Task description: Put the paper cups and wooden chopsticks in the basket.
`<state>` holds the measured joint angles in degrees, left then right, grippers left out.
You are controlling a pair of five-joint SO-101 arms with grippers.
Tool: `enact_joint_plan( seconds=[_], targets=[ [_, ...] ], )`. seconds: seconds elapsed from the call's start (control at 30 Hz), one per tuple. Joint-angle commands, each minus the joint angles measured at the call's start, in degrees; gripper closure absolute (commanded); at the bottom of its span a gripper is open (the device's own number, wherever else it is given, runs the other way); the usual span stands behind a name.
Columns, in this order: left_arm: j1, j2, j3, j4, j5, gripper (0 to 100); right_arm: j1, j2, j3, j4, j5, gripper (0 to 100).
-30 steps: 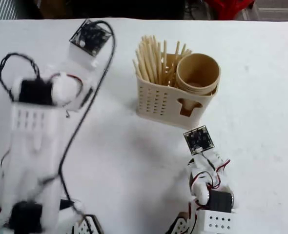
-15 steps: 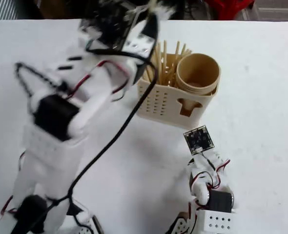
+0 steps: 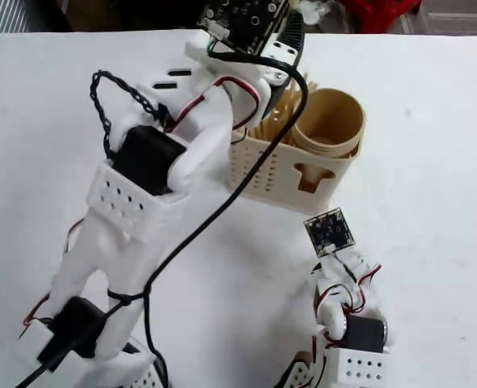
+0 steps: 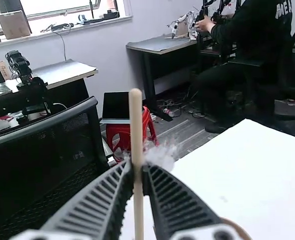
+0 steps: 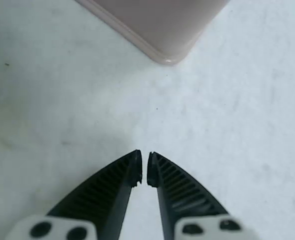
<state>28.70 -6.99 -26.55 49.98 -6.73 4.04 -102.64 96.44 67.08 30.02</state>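
Left gripper (image 4: 136,175) pinching one chopstick (image 4: 135,125) upright, above basket (image 3: 263,174) far-left corner; right gripper (image 5: 142,170) closed, empty. Risk: off-centre release, stick tipping past the rim.

White printed arms (image 3: 133,234), black motors (image 3: 145,158), black and red cables (image 3: 198,226), square camera boards (image 3: 329,230), ribbed black tool fingers (image 5: 115,187).

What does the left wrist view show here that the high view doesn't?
Left wrist view: the left claw shut on one chopstick, held upright. High view: the basket holding more chopsticks and stacked paper cups, with the left arm above it. Both: the white table.
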Motion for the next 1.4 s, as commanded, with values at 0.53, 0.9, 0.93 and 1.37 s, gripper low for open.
enact_joint_plan(
  seconds=[0.53, 0.9, 0.93, 1.37],
  targets=[
    [0.1, -0.5, -2.3, -0.4, 2.6, 94, 0.1, -0.3, 0.4, 0.4, -0.1, 96.1],
    [-3.7, -0.5, -2.5, 0.8, 2.6, 93, 0.1, -0.3, 0.4, 0.4, -0.1, 96.1],
    [-3.8, -0.5, -2.5, 0.8, 2.6, 93, 0.1, -0.3, 0.4, 0.4, -0.1, 96.1],
    [-3.8, -0.6, -2.7, 1.9, 2.2, 93, 0.1, -0.3, 0.4, 0.4, -0.1, 96.1]
  ],
)
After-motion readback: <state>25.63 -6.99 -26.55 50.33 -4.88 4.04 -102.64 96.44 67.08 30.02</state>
